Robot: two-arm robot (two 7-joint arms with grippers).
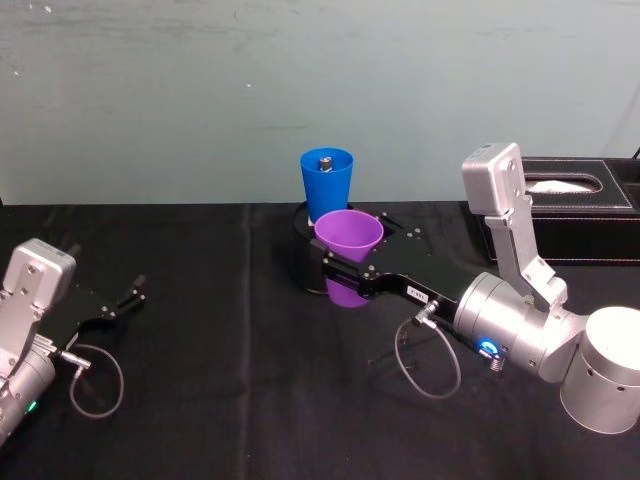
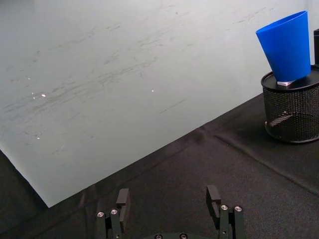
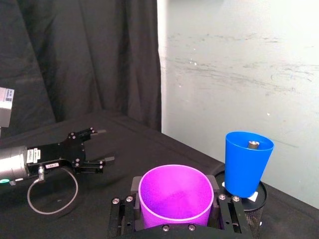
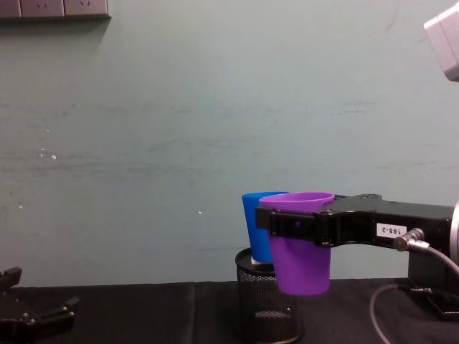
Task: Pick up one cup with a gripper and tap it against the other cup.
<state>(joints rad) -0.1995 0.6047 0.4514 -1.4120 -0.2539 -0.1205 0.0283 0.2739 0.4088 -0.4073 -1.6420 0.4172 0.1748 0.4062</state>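
My right gripper (image 1: pixel 345 267) is shut on the purple cup (image 1: pixel 348 236), holding it upright above the table, its flat black jaws around the cup's upper wall (image 3: pixel 174 196). The blue cup (image 1: pixel 327 183) stands just behind it on top of a black mesh pen holder (image 4: pixel 267 304). In the chest view the purple cup (image 4: pixel 303 244) overlaps the blue cup (image 4: pixel 257 226); whether they touch I cannot tell. My left gripper (image 1: pixel 128 297) rests open at the table's left side (image 2: pixel 169 201), holding nothing.
A black tissue box (image 1: pixel 565 208) sits at the back right behind my right arm. The table is covered in black cloth (image 1: pixel 220 400), with a pale wall (image 1: pixel 200 90) behind it. Grey cables loop beside both arms.
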